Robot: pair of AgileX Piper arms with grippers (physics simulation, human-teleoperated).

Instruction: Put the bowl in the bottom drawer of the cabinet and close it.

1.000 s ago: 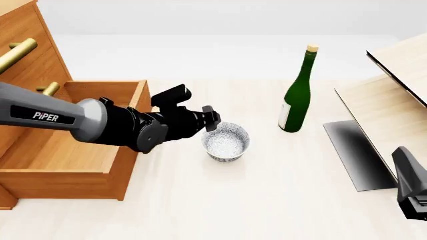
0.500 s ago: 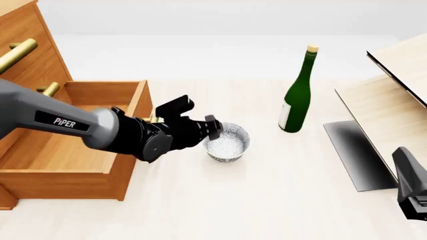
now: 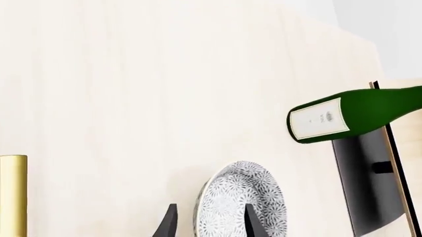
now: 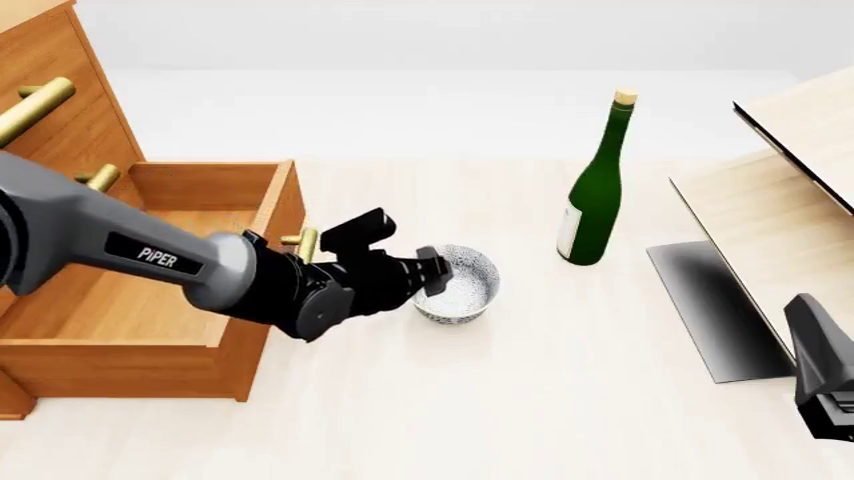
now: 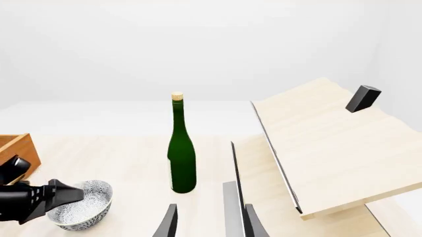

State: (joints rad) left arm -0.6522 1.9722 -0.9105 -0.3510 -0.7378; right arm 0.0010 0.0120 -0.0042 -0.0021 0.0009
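Note:
The small white speckled bowl (image 4: 461,287) stands on the table just right of the open bottom drawer (image 4: 134,290) of the orange-brown cabinet (image 4: 60,110). My left gripper (image 4: 433,269) is down at the bowl's left rim and open. In the left wrist view its fingers (image 3: 167,224) straddle the rim of the bowl (image 3: 240,197), one outside and one inside. The drawer's brass handle (image 4: 306,241) shows behind the arm. My right gripper (image 5: 209,224) hangs open and empty at the near right, far from the bowl (image 5: 82,205).
A tall green bottle (image 4: 595,195) stands upright to the right of the bowl. A pale wood structure with a black panel (image 4: 767,230) fills the right side. Two upper drawers with brass handles (image 4: 34,108) are shut.
My left gripper has sunk lower and slid slightly right, from above the bowl's left rim down onto it. The bowl, bottle and right arm have not moved.

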